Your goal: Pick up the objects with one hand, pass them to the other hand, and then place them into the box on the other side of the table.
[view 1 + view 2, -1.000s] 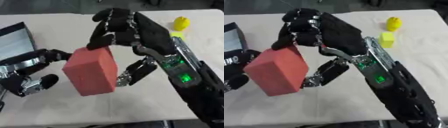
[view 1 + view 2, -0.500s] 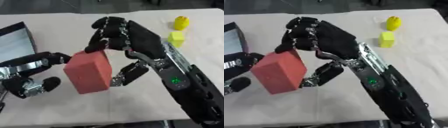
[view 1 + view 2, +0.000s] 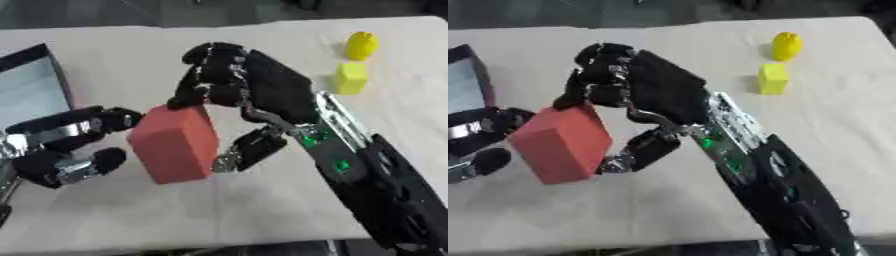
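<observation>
A red block (image 3: 175,144) hangs above the table, left of the middle. My right hand (image 3: 249,95) is shut on it, fingers curled over its top right edge and thumb pressed against its lower right side. My left hand (image 3: 66,145) comes in from the left at the block's left face, fingers and thumb curved toward it; I cannot tell whether they touch it. A box (image 3: 26,85) with a dark rim stands at the left edge. A yellow cube (image 3: 351,78) and a rounded yellow object (image 3: 361,45) lie at the far right.
The beige table (image 3: 262,210) runs to its front edge near the bottom of the view. My right forearm (image 3: 367,180) crosses the lower right part of it.
My right hand has lowered the red block a little, near my left hand, whose fingers still lie beside the block's left face.
</observation>
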Robot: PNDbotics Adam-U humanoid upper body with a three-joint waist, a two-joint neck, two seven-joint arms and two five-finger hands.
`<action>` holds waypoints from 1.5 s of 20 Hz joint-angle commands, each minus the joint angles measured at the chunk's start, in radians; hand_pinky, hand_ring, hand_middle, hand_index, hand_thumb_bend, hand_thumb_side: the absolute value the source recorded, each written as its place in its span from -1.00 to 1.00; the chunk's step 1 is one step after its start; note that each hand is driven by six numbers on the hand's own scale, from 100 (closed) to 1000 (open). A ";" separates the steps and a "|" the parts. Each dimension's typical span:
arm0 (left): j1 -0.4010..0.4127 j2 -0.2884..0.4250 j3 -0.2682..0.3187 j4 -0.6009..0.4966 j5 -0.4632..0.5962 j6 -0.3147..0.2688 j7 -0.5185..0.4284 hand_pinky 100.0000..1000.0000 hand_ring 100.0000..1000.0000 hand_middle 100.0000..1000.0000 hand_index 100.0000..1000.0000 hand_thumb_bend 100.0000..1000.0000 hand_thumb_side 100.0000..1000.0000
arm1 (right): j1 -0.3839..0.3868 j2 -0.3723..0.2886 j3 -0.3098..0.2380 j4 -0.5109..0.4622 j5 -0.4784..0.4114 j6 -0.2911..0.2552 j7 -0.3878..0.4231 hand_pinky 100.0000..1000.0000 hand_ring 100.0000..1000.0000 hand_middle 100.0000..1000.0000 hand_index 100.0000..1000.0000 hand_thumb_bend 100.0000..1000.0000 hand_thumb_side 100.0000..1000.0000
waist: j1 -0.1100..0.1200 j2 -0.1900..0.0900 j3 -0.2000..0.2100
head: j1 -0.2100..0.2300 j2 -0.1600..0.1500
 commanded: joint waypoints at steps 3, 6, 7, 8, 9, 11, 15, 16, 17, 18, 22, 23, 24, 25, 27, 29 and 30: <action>-0.042 0.014 -0.026 0.007 0.021 0.068 0.064 1.00 0.70 0.52 0.96 -1.00 0.75 | -0.006 0.009 0.007 0.018 0.037 0.001 -0.017 0.44 0.09 0.07 0.01 -0.43 -0.32 | 0.001 -0.010 -0.004 | 0.005 -0.002; -0.048 0.012 -0.031 0.010 0.015 0.095 0.087 1.00 0.72 0.54 0.97 -0.99 0.76 | -0.005 0.011 0.007 0.022 0.044 0.003 -0.022 0.44 0.08 0.07 0.01 -0.43 -0.32 | 0.001 -0.009 -0.005 | 0.003 -0.002; -0.048 0.011 -0.033 0.008 0.014 0.099 0.089 1.00 0.72 0.55 0.97 -0.98 0.76 | -0.005 0.012 0.007 0.023 0.046 0.003 -0.023 0.44 0.08 0.07 0.01 -0.43 -0.32 | 0.001 -0.009 -0.006 | 0.003 -0.002; -0.048 0.010 -0.036 0.006 0.016 0.101 0.087 1.00 0.73 0.55 0.98 -0.98 0.76 | -0.004 0.012 0.007 0.025 0.047 0.003 -0.024 0.44 0.08 0.07 0.01 -0.44 -0.32 | 0.001 -0.008 -0.007 | 0.003 -0.002; -0.048 0.010 -0.038 0.005 0.020 0.102 0.083 1.00 0.73 0.56 0.98 -0.97 0.76 | -0.004 0.012 0.007 0.026 0.049 0.003 -0.025 0.44 0.08 0.07 0.01 -0.44 -0.32 | 0.001 -0.008 -0.007 | 0.003 -0.002; -0.045 0.008 -0.041 0.000 0.037 0.098 0.066 1.00 0.73 0.56 0.98 -0.92 0.74 | -0.002 0.012 0.007 0.029 0.051 0.003 -0.026 0.44 0.08 0.07 0.01 -0.44 -0.32 | 0.001 -0.007 -0.008 | 0.002 -0.002; -0.041 0.008 -0.041 -0.006 0.084 0.075 0.012 1.00 0.73 0.56 0.98 -0.93 0.76 | -0.001 0.013 0.006 0.032 0.055 0.004 -0.030 0.44 0.08 0.06 0.01 -0.44 -0.32 | 0.001 -0.006 -0.008 | 0.000 -0.002; -0.041 0.008 -0.041 -0.007 0.096 0.069 0.000 1.00 0.74 0.57 0.99 -0.88 0.76 | -0.001 0.014 0.006 0.033 0.056 0.004 -0.030 0.44 0.08 0.06 0.00 -0.45 -0.32 | 0.001 -0.006 -0.008 | -0.001 -0.002; -0.040 0.009 -0.041 -0.009 0.109 0.063 -0.014 1.00 0.74 0.56 0.99 -0.88 0.74 | 0.000 0.014 0.005 0.033 0.057 0.005 -0.031 0.44 0.08 0.06 0.00 -0.45 -0.32 | 0.001 -0.006 -0.008 | -0.002 -0.002; -0.039 0.010 -0.041 -0.011 0.121 0.056 -0.027 1.00 0.74 0.56 0.99 -0.88 0.73 | 0.001 0.015 0.005 0.035 0.058 0.005 -0.031 0.44 0.08 0.06 0.00 -0.45 -0.31 | 0.001 -0.006 -0.008 | -0.003 -0.002; -0.036 0.017 -0.043 -0.021 0.160 0.030 -0.096 1.00 0.73 0.55 0.99 -0.96 0.65 | 0.005 0.017 -0.001 0.040 0.063 0.011 -0.034 0.44 0.06 0.05 0.00 -0.45 -0.31 | 0.001 -0.006 -0.008 | -0.008 -0.002; -0.035 0.018 -0.043 -0.021 0.167 0.027 -0.111 1.00 0.73 0.55 0.99 -1.00 0.63 | 0.006 0.017 -0.002 0.040 0.064 0.013 -0.034 0.43 0.06 0.05 0.00 -0.46 -0.31 | 0.000 -0.005 -0.008 | -0.009 -0.002; -0.035 0.019 -0.041 -0.021 0.174 0.024 -0.122 1.00 0.74 0.55 0.99 -1.00 0.60 | 0.007 0.018 -0.003 0.040 0.065 0.014 -0.035 0.43 0.06 0.05 -0.01 -0.46 -0.31 | 0.000 -0.005 -0.007 | -0.011 -0.002; -0.035 0.020 -0.040 -0.019 0.181 0.024 -0.130 1.00 0.74 0.55 0.99 -1.00 0.59 | 0.009 0.019 -0.004 0.040 0.066 0.015 -0.035 0.43 0.05 0.04 -0.01 -0.46 -0.31 | 0.000 -0.005 -0.007 | -0.012 -0.002; -0.036 0.020 -0.038 -0.017 0.191 0.024 -0.136 1.00 0.74 0.55 1.00 -1.00 0.57 | 0.011 0.020 -0.006 0.040 0.067 0.017 -0.036 0.43 0.05 0.04 -0.01 -0.46 -0.30 | -0.001 -0.004 -0.007 | -0.015 -0.002; -0.037 0.020 -0.036 -0.015 0.199 0.024 -0.134 1.00 0.74 0.55 1.00 -1.00 0.55 | 0.014 0.021 -0.008 0.040 0.069 0.020 -0.035 0.43 0.04 0.03 -0.02 -0.46 -0.30 | -0.001 -0.004 -0.007 | -0.016 -0.002; -0.037 0.019 -0.035 -0.015 0.204 0.025 -0.132 1.00 0.75 0.56 1.00 -1.00 0.54 | 0.015 0.021 -0.009 0.041 0.069 0.021 -0.035 0.43 0.04 0.03 -0.02 -0.46 -0.30 | -0.001 -0.004 -0.007 | -0.017 -0.002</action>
